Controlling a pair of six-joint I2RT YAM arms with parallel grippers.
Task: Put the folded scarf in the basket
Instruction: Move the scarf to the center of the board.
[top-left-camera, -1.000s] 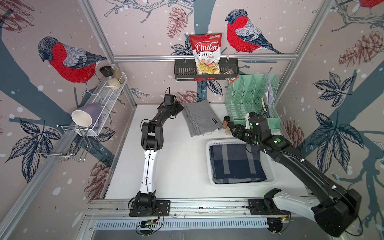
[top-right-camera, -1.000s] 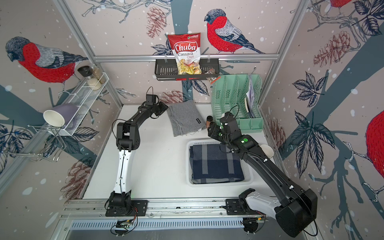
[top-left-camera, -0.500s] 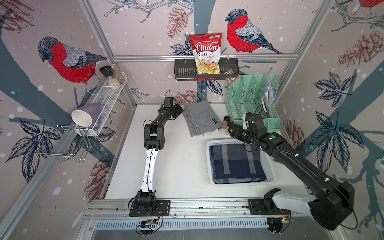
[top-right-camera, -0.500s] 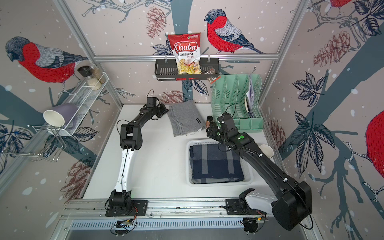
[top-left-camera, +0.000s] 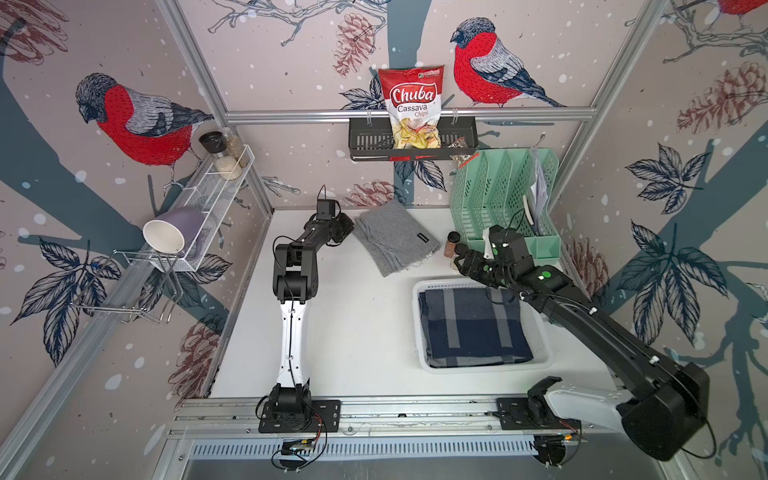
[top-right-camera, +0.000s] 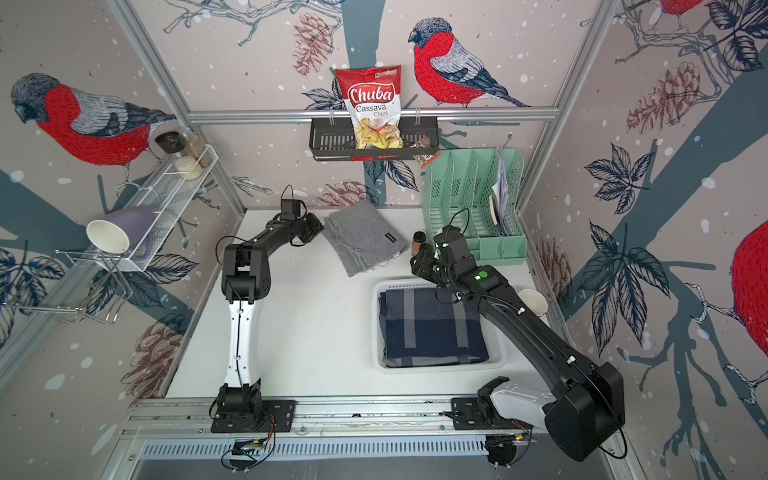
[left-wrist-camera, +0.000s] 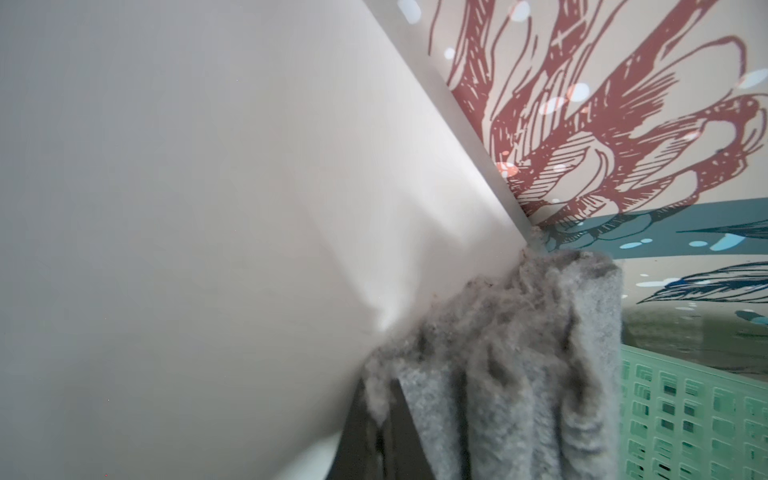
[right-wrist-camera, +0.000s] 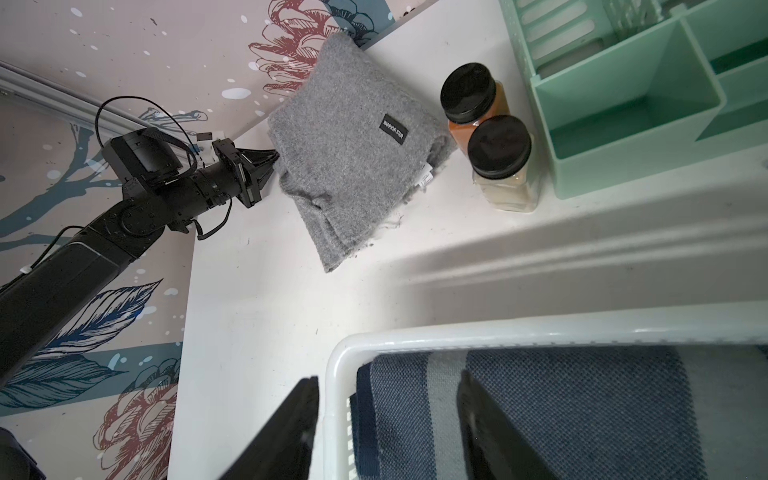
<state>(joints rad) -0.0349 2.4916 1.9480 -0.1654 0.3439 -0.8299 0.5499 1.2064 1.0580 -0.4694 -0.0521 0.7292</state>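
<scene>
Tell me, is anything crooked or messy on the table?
Yes. The grey scarf lies crooked, turned against the edges of the table, not in the basket. Loose threads stick out of one edge. The left gripper is pinching its corner.

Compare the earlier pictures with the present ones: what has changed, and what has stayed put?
The left gripper closed on the edge of the grey scarf. The right gripper, open, stayed almost still, near the far rim of the basket. The scarf shifted a little to the left and turned; the basket and the blue cloth inside it stayed put.
</scene>
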